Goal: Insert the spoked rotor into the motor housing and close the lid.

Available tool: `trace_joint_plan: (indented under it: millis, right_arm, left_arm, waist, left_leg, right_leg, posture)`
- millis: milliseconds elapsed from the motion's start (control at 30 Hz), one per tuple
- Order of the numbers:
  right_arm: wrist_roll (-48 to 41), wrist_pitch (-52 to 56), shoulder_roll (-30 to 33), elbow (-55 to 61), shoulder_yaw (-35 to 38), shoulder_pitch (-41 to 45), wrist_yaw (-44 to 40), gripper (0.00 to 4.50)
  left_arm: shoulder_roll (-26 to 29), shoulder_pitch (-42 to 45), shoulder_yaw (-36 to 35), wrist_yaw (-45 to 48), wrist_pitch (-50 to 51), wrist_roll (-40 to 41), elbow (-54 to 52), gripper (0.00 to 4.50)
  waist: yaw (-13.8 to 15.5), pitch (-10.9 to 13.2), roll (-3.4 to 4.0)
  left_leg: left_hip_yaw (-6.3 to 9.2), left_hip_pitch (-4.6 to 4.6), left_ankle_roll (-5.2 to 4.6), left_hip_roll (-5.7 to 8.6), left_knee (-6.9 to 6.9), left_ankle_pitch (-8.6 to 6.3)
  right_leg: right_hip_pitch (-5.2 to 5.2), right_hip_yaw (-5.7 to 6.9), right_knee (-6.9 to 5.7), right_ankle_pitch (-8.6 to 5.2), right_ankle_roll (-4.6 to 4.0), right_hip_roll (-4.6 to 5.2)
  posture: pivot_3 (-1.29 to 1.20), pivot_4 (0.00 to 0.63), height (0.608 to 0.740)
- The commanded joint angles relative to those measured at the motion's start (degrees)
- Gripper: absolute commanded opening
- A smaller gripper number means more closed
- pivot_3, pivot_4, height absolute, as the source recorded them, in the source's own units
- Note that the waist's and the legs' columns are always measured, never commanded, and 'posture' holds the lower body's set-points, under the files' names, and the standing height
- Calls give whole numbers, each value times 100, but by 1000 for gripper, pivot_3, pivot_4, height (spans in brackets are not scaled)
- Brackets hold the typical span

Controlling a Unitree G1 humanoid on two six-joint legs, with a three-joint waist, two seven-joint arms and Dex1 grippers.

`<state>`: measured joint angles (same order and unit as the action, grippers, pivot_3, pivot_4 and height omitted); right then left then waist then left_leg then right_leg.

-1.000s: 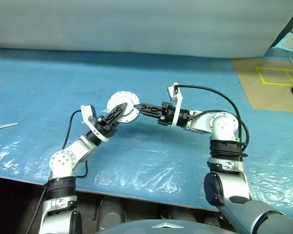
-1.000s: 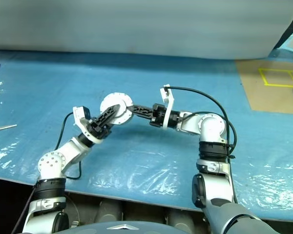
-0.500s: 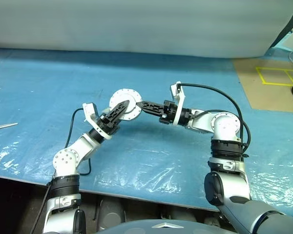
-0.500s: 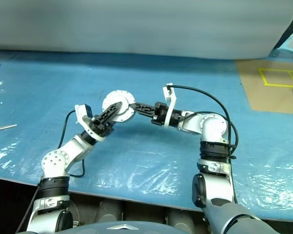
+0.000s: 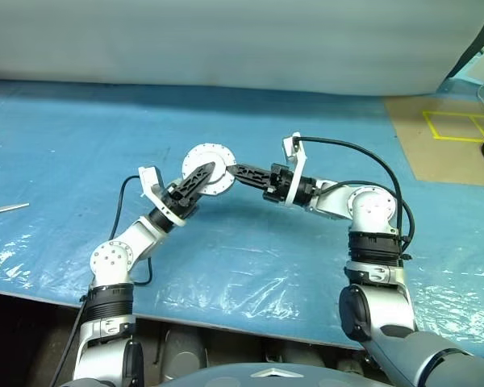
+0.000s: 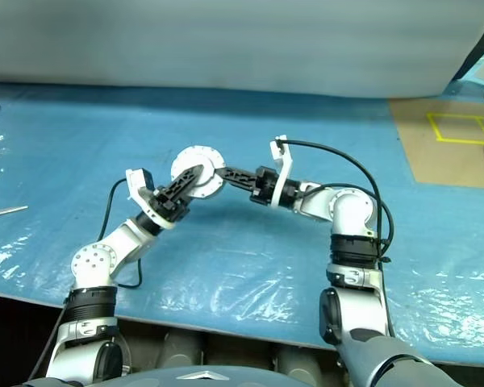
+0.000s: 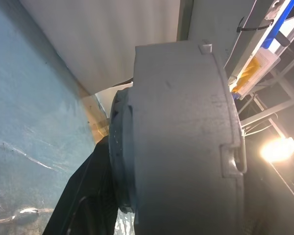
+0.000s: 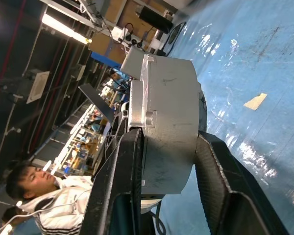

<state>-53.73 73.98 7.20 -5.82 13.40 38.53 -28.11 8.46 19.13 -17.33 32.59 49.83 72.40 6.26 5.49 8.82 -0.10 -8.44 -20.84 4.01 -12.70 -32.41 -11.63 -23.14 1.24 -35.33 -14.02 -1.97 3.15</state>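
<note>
No text, label or number can be read anywhere.

I'm seeing the motor housing [image 5: 207, 169], a short round grey metal cup, hanging face up above the blue sheet, with the lid [image 8: 137, 105] sitting against 1 face.

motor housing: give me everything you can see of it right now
The short round grey metal motor housing is a squat drum with a matte, cast-looking side wall, a stepped rim with small lugs, and a pale round face ringed by small holes. It hangs tilted in the air above the blue plastic-covered table. The left gripper and the right gripper both straddle its thickness, fingers against both flat sides.
</note>
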Motion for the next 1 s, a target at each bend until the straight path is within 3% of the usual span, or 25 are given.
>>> trace_joint_plan:
  millis: [33,167,533,667,833,900,1000]
  right_arm:
    - [-186,-115,-47,355,-151,37,-244,2802]
    - [-305,99,-39,198,-145,87,-196,4133]
    - [-209,95,-25,100,-96,94,-107,4133]
    - [-111,12,57,107,-78,62,-65,4133]
    - [30,-114,288,111,-100,-117,-72,4133]
    - [56,-151,316,142,-139,-184,-61,4133]
    - [151,-266,280,154,-194,-227,1,4133]
  left_arm:
    - [18,80,-101,-70,-161,-140,-73,2519]
    - [-4,114,-160,-65,-181,-194,-80,2519]
    - [105,503,-889,-503,-519,199,-319,2519]
    - [339,554,-1075,-665,-799,-91,-278,2519]
    - [692,593,-1032,-814,-1526,-1145,426,2519]
    - [820,747,-895,-925,-2004,-1832,1109,2519]
    - [836,1052,-959,-922,-2443,-2245,1890,2519]
  waist:
    - [-1,0,-1]
    - [0,2,-3]
    - [-6,4,-6]
    - [-2,5,-7]
    - [4,6,-10]
    - [11,7,-11]
    - [7,14,-23]
  left_leg:
    - [0,0,0,0,0,0]
    - [0,-1,0,0,0,0]
    - [1,-1,0,-1,0,0]
    - [1,-3,0,0,0,0]
    - [2,-3,0,0,0,0]
    - [3,-4,0,0,0,0]
    - [5,-3,-1,0,-3,0]
  right_leg:
    - [0,0,0,0,0,0]
    - [0,0,1,0,0,0]
    - [0,0,0,0,0,0]
    - [0,2,2,0,0,-1]
    - [0,4,4,0,0,0]
    - [0,4,4,0,0,0]
    - [0,5,1,1,3,0]
  posture:
    - [0,150,740]
    - [0,150,740]
    - [0,150,740]
    - [0,150,740]
    - [0,150,740]
    - [0,150,740]
    - [0,150,740]
